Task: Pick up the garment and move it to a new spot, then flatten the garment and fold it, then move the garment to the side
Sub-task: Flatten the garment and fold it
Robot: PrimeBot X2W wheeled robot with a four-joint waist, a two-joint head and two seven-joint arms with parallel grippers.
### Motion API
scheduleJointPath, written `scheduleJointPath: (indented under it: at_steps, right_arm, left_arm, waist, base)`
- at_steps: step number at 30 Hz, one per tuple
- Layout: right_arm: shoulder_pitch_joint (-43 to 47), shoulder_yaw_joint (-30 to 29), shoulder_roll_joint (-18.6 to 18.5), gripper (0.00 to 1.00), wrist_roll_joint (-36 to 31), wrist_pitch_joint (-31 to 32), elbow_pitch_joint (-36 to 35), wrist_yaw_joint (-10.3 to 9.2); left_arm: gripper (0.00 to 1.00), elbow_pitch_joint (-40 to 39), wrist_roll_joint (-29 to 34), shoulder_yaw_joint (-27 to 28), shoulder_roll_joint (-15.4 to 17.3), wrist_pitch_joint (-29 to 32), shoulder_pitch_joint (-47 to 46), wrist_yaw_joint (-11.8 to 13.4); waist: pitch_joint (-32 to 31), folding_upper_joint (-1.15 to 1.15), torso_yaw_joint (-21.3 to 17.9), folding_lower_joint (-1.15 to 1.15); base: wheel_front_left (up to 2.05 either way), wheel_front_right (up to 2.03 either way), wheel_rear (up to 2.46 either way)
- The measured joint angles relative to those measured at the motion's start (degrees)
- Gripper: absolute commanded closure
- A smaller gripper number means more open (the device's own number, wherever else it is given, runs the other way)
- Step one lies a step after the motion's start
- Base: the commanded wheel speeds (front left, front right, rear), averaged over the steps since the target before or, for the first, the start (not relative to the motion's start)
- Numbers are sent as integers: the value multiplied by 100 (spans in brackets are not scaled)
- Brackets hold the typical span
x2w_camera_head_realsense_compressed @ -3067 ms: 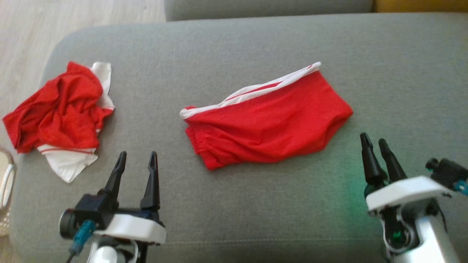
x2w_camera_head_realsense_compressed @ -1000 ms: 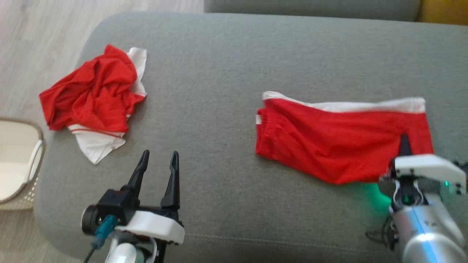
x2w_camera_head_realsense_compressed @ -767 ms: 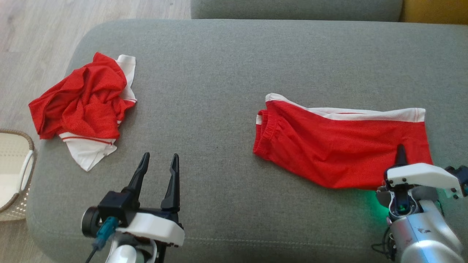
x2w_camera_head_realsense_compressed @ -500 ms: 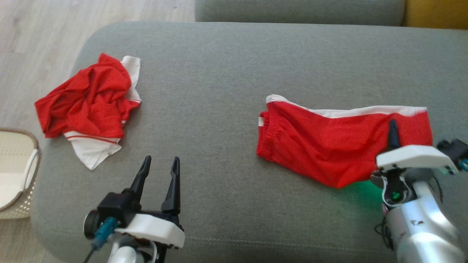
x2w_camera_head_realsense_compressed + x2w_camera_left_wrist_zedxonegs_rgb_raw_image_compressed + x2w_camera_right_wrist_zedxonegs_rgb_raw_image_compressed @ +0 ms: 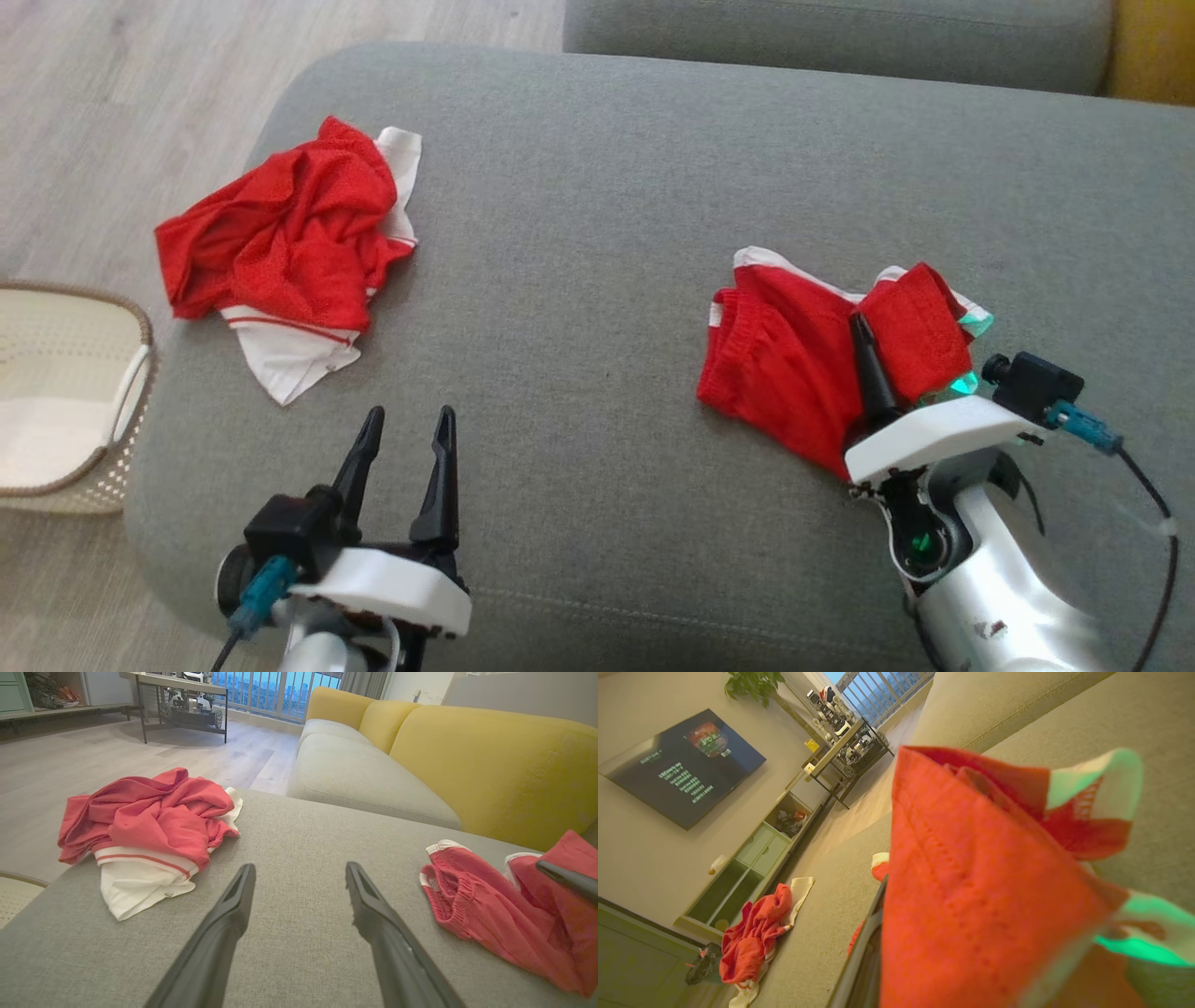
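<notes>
Task item: a red mesh garment with white side trim and an elastic waistband (image 5: 784, 373). You will find it on the right half of the grey fabric sofa seat (image 5: 597, 187).
Lie of the item: the waistband end rests on the seat, pointing toward the robot's left. The opposite end is raised and doubled back over the middle of the garment, so the cloth is bunched, not flat.
Right jaws: pressed together, pinching the raised end of the garment. One dark finger (image 5: 866, 359) lies across the top of the red cloth in the head view. In the right wrist view the cloth drapes over the fingers, close to the lens, with the hem stitching plain to see.
Item relative to right jaws: the gripped fold sits at the fingertips and the rest of the garment trails away to their left, touching the seat.
Left jaws: spread wide and holding nothing. They hang over the near left part of the seat, well apart from the garment, which shows at the right edge of the left wrist view.
Other cloth: a crumpled red and white heap (image 5: 280, 233) lies near the seat's far left corner.
Beside the seat: a cream woven basket (image 5: 84, 493) stands on the wooden floor (image 5: 112, 84).
Light: a green glow falls on the white trim at the gripped end.
</notes>
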Motion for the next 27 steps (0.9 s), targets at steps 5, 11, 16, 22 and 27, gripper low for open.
scheduleJointPath:
  at_steps: [5, 11, 16, 22, 27]
  right_arm:
    - [-15, 27, -3, 100, -573, 0, -69, 0]
    - [-95, 478, -5, 100, -1825, 1, 49, 0]
    - [-264, 717, -5, 100, -2696, 1, 531, 0]
    - [-525, 766, -8, 0, -3078, 1, 968, 0]
    - [-537, 753, -9, 0, -3375, 1, 825, 0]
  left_arm:
    - [0, 5, -2, -7, 0, 0, -1, 1]
    - [0, 36, -11, -11, 0, 0, -4, 2]
    - [0, 64, -20, -66, 0, 0, -13, 3]
    - [0, 90, -27, -133, 0, 0, -79, 4]
    - [0, 104, -27, -135, 0, 0, -84, 9]
  waist:
    - [72, 0, 107, 0]
    - [153, 0, 171, 0]
    - [198, 0, 205, 0]
    - [251, 0, 242, 0]
    - [291, 0, 252, 0]
  base:
    - [0, 0, 0]
    - [0, 0, 0]
    - [0, 0, 0]
    - [0, 0, 0]
    - [0, 0, 0]
